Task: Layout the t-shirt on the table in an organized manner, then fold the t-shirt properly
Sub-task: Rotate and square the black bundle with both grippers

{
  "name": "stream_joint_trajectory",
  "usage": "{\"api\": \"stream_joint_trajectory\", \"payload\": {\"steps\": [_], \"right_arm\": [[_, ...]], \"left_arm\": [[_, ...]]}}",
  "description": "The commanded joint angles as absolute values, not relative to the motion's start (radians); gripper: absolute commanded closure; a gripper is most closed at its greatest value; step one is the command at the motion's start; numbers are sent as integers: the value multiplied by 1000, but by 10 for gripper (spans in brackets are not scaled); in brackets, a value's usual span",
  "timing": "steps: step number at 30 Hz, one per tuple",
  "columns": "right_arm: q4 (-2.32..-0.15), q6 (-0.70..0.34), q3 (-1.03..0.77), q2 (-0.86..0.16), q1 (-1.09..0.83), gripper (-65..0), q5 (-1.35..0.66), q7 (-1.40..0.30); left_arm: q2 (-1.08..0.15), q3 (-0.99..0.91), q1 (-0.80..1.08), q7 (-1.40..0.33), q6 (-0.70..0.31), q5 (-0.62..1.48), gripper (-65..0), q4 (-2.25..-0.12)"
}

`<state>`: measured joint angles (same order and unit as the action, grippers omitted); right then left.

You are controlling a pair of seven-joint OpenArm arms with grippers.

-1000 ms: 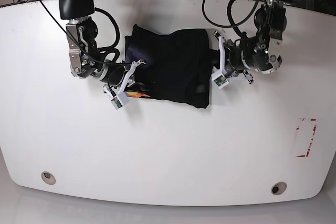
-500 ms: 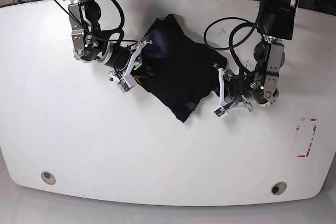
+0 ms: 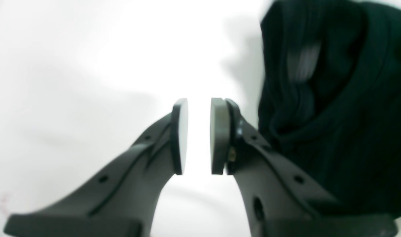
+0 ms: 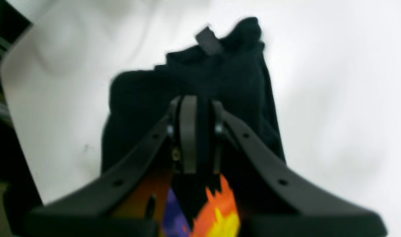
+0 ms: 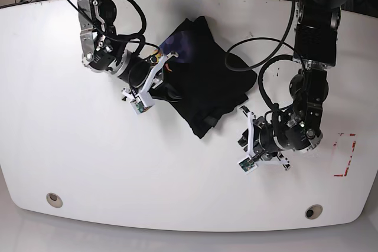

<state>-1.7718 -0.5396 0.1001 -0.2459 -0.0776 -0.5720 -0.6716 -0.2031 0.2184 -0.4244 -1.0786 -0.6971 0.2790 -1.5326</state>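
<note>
T-shirt: a black, crumpled heap in the upper middle of the base view, lying on the white bench. It reads as soft, light and limp cloth that will sag and drag rather than hold a shape, and it probably slides easily on the glossy top. The best holds are likely hems, shoulder seams or sleeve edges, pinched thin, not the bunched middle.

The right claw, at the upper left of the base view, is closed and empty above the shirt near its orange and yellow print. The left claw, at the lower right of the base view, has its pads a small gap apart with nothing between them; the cloth lies just beside it at the right of the wrist view.

Compared with half a second ago, the left claw has moved away from the shirt's lower right edge and down the frame, while the heap has turned slightly, its low corner nearer the centre.
</note>
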Motion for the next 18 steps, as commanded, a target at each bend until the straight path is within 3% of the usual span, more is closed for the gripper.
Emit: {"api": "stream_joint_trajectory", "payload": {"steps": [1, 10, 18], "right_arm": [[-1791, -538, 96, -269, -64, -57, -584, -651], [-1716, -547, 96, -298, -64, -57, -483, -622], [-1627, -576, 97, -297, -73, -57, -377, -552]], "left_arm": [[-206, 216, -398, -1101, -698, 288, -94, -1607], [-203, 216, -159, -1121, -698, 288, -94, -1774], [-182, 216, -12, -1044, -698, 278, -94, -1767]]}}
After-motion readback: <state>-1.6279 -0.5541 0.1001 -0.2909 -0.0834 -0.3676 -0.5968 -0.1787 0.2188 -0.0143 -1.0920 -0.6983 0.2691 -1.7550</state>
